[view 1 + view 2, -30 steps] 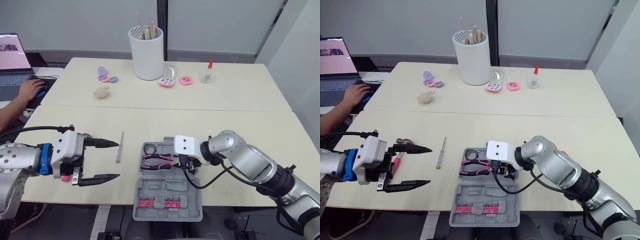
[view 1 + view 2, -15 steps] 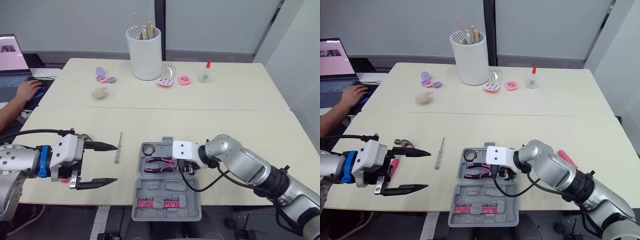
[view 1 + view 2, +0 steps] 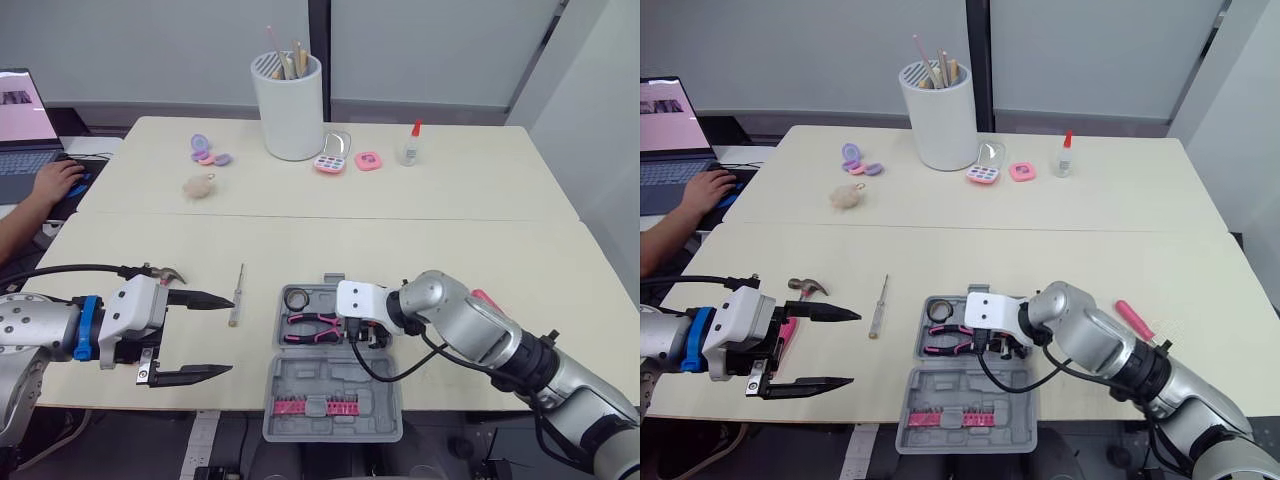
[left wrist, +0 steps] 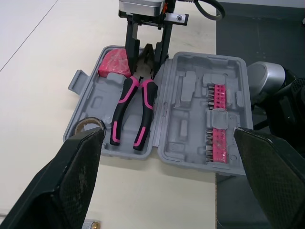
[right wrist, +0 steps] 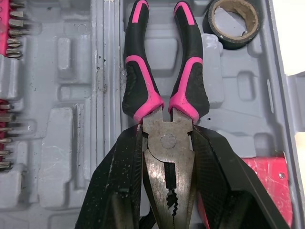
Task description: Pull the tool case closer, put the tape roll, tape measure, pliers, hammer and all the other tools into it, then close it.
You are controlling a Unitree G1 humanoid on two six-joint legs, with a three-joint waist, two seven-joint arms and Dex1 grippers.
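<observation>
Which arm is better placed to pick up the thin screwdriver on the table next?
Left, probably: its open left gripper is beside the screwdriver, while the right gripper is clamped on the pliers inside the tool case.

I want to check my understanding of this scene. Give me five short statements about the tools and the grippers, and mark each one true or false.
1. The tool case is open. True.
2. The pliers lie on the table outside the case. False: they lie inside the case, with the right gripper closed around their head.
3. The left gripper is open and holds nothing. True.
4. The screwdriver is in the case. False: it lies on the table, between the left gripper and the case.
5. The tape roll lies in the case. True.
</observation>
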